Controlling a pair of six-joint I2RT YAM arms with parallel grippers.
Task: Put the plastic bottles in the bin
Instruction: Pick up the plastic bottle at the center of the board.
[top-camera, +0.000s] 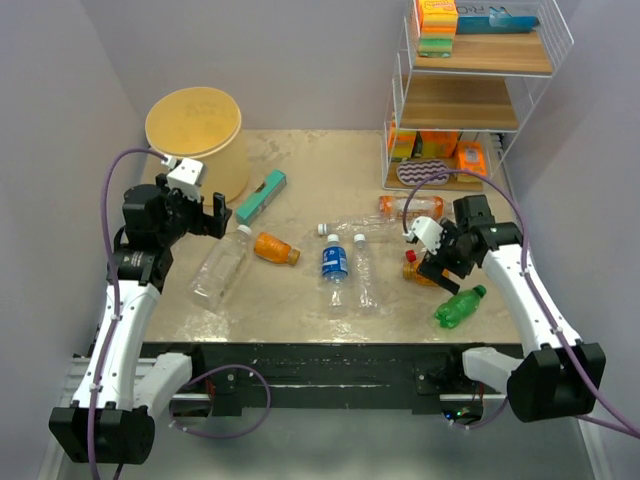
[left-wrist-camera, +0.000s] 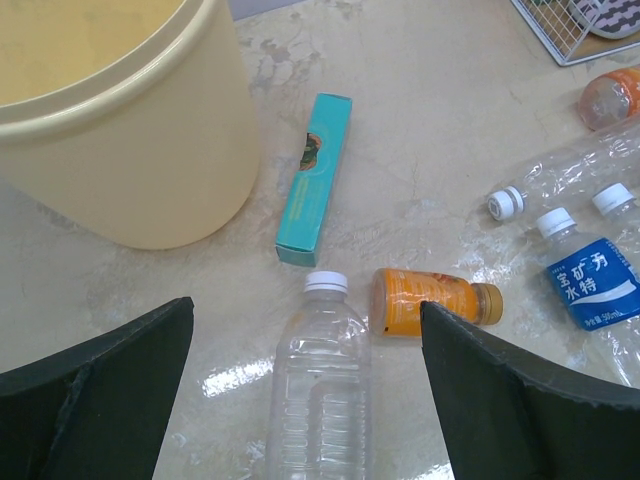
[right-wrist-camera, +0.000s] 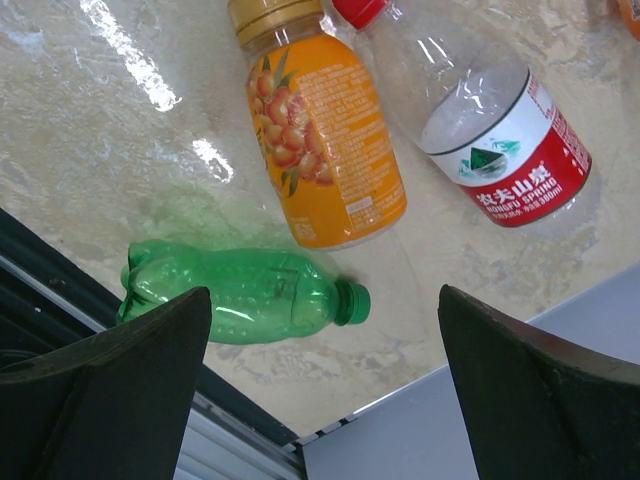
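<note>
The pale yellow bin (top-camera: 195, 140) stands at the back left. My left gripper (top-camera: 215, 215) hangs open just in front of it, over a clear white-capped bottle (left-wrist-camera: 320, 380) lying between its fingers' line, not touched. An orange bottle (left-wrist-camera: 430, 302) lies beside that one. A blue-labelled bottle (top-camera: 334, 262) and two clear bottles (top-camera: 365, 275) lie mid-table. My right gripper (right-wrist-camera: 325, 295) is open above the cap end of a green bottle (right-wrist-camera: 240, 295), with an orange bottle (right-wrist-camera: 330, 140) and a red-labelled bottle (right-wrist-camera: 500, 140) just beyond. Another orange bottle (top-camera: 410, 207) lies by the rack.
A flat teal box (top-camera: 262, 195) lies right of the bin. A white wire shelf rack (top-camera: 470, 100) with sponges stands at the back right. The table's black front rail (top-camera: 320, 360) runs close to the green bottle.
</note>
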